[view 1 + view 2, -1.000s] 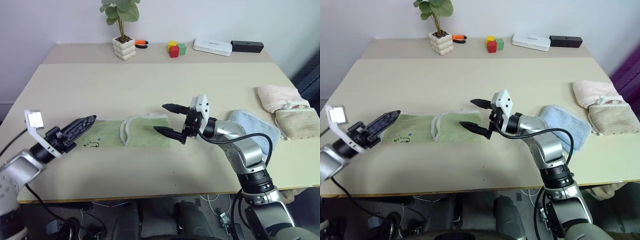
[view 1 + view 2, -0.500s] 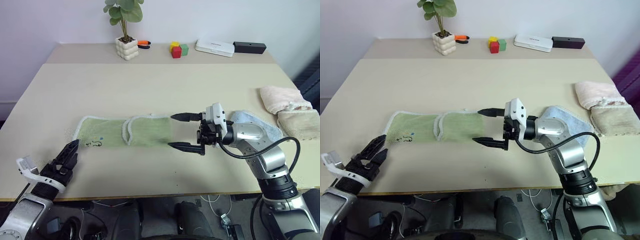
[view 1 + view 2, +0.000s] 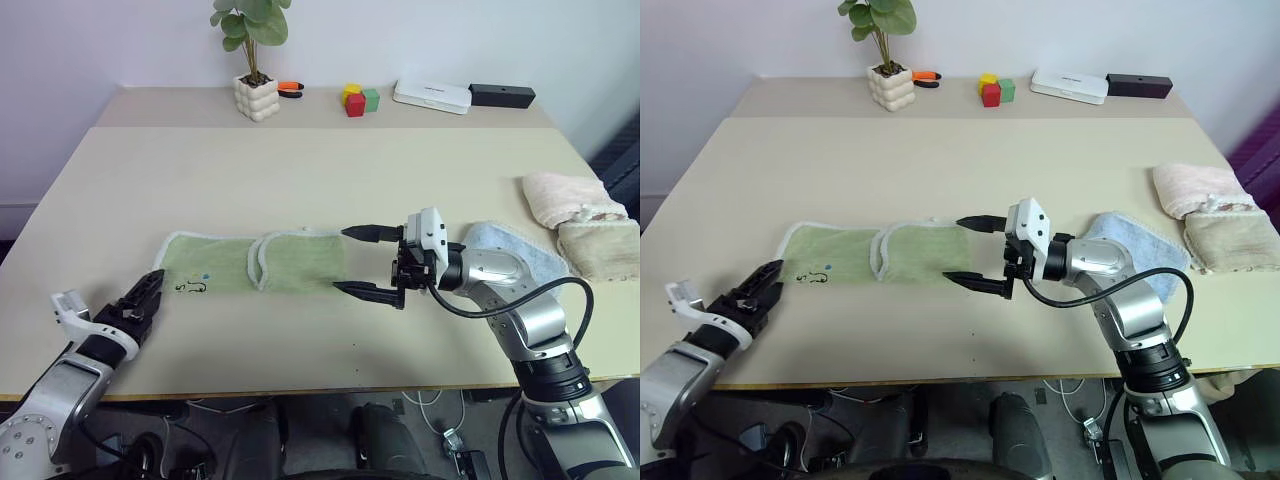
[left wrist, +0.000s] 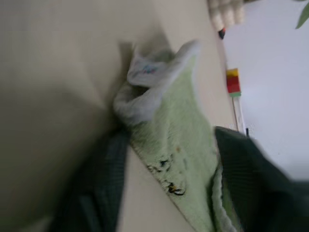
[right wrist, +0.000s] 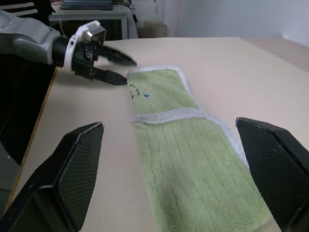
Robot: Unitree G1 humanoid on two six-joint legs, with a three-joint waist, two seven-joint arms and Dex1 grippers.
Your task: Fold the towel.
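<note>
The light green towel (image 3: 220,265) lies flat in a long strip on the table, its right part folded over with a white edge across the middle. My left gripper (image 3: 158,277) lies low at the towel's near left corner. In the left wrist view that raised corner (image 4: 149,82) stands between the two spread fingers, so the gripper is open. My right gripper (image 3: 340,259) hovers open at the towel's right end, pointing left, with nothing between its fingers. The right wrist view looks along the towel (image 5: 193,159) to the left gripper (image 5: 131,73).
A light blue towel (image 3: 510,250) lies behind my right arm, with pink (image 3: 560,195) and beige (image 3: 600,250) towels at the right edge. Along the back stand a potted plant (image 3: 250,95), coloured blocks (image 3: 358,100), a white box (image 3: 432,95) and a black box (image 3: 502,95).
My left gripper has sunk from above the towel's left end down to its near left corner, rolled over, and its fingers stand closer together. The right gripper has stayed open and shifted slightly to the right.
</note>
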